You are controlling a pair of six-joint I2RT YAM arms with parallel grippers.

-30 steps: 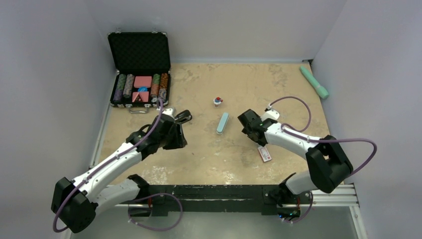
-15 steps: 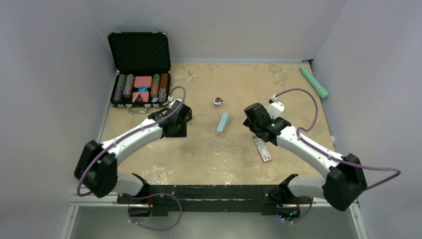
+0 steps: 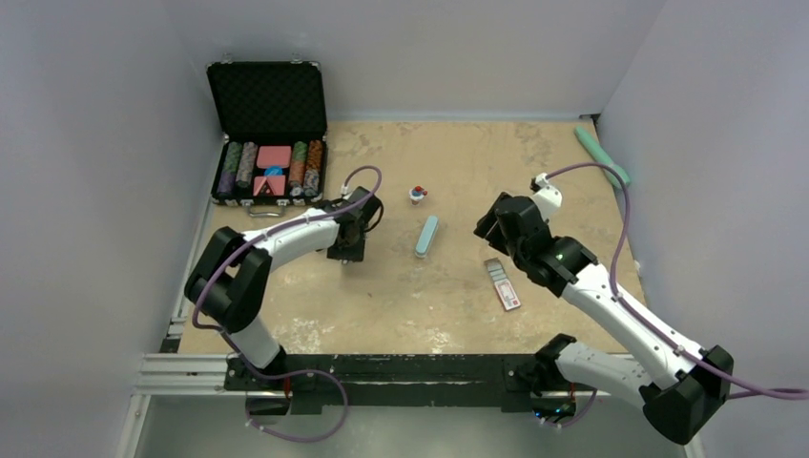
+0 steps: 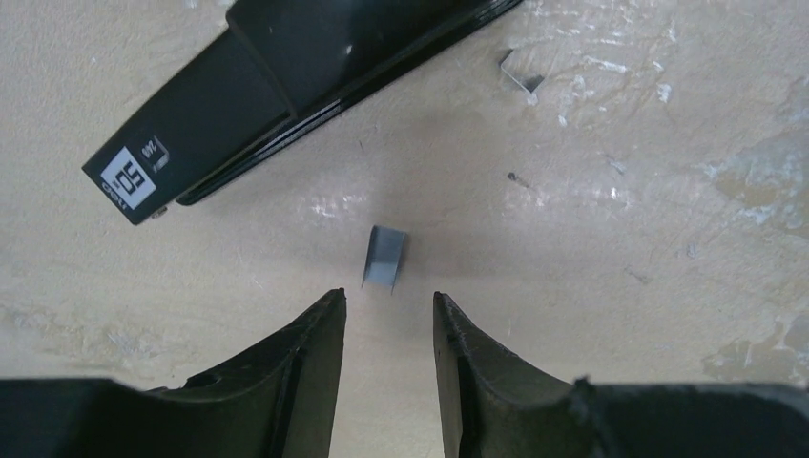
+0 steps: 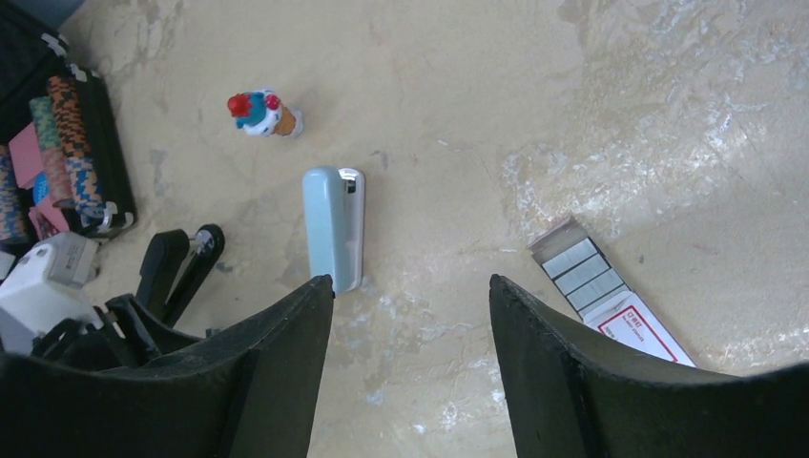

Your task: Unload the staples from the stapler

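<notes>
The black stapler [image 4: 286, 86] lies on the tan table at the top left of the left wrist view; it also shows in the right wrist view [image 5: 181, 267], its two arms spread apart. A short silvery strip of staples [image 4: 385, 258] lies on the table just beyond my left gripper [image 4: 387, 298], which is open and empty, apart from the strip. In the top view the left gripper [image 3: 346, 254] hangs over that spot and hides the stapler. My right gripper [image 5: 412, 281] is open and empty, raised above the table at the middle right [image 3: 491, 227].
A single loose staple [image 4: 520, 76] lies beside the stapler. A pale blue-grey bar [image 3: 426, 236], a small toy figure [image 3: 417, 195], a red-and-white staple packet [image 3: 502, 284], an open poker-chip case [image 3: 267, 134] at the back left, a teal bar [image 3: 603, 157] at the back right.
My left arm has come down and its gripper now stands over the stapler's place. My right arm has lifted, uncovering the rest of the red-and-white packet.
</notes>
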